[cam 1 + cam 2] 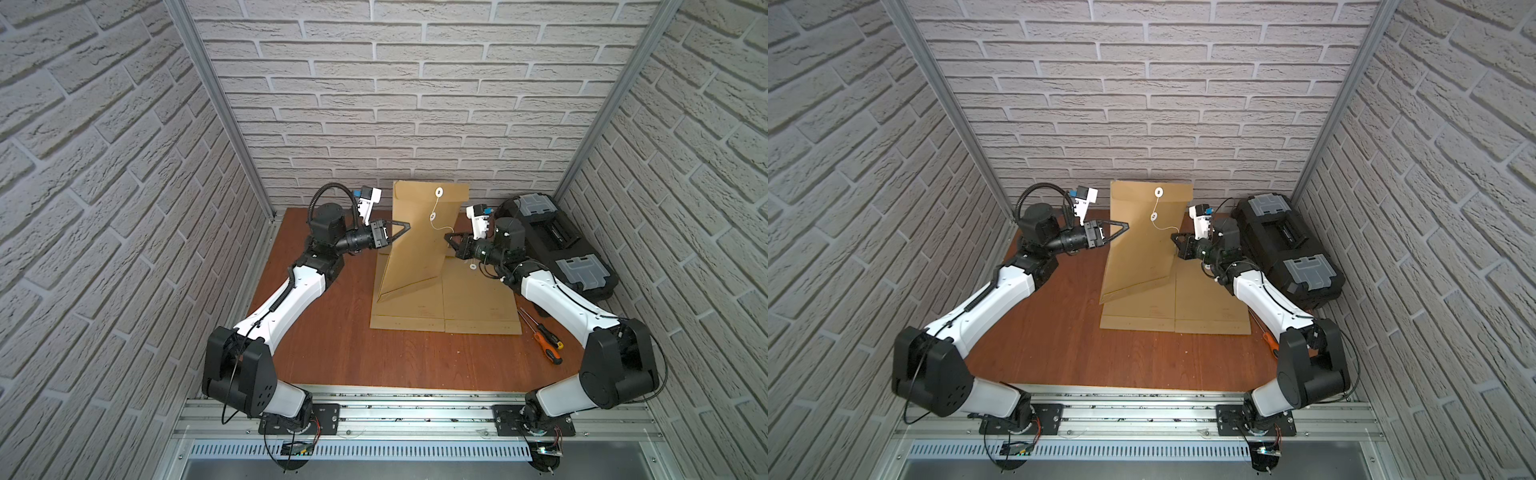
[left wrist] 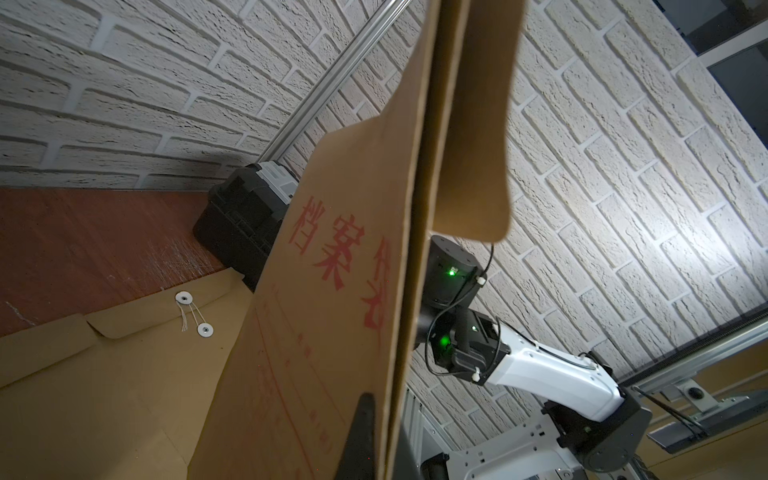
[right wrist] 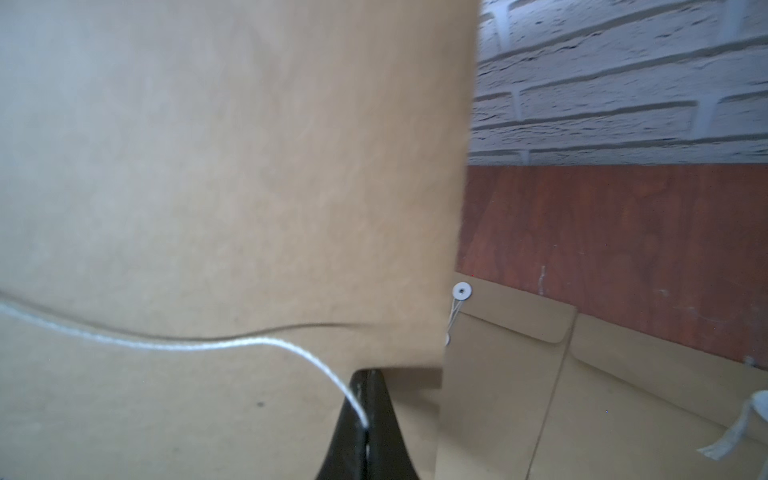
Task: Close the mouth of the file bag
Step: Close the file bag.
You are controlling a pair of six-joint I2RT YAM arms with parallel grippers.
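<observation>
The file bag (image 1: 419,249) stands tilted on the table (image 1: 332,345), left of the toolbox (image 1: 552,241). Left claw (image 1: 404,227) clamps its edge; right claw (image 1: 449,240) is pinched together on its string (image 1: 442,227).

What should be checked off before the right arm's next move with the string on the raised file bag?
1. Left gripper shut on the raised file bag at its edge: ok.
2. Right gripper shut on the white string: ok.
3. Flap folded over the mouth: ok, though it stands off the bag.
4. String taut: not ok, it curves slack.
5. String wound round the lower disc: cannot tell.
</observation>
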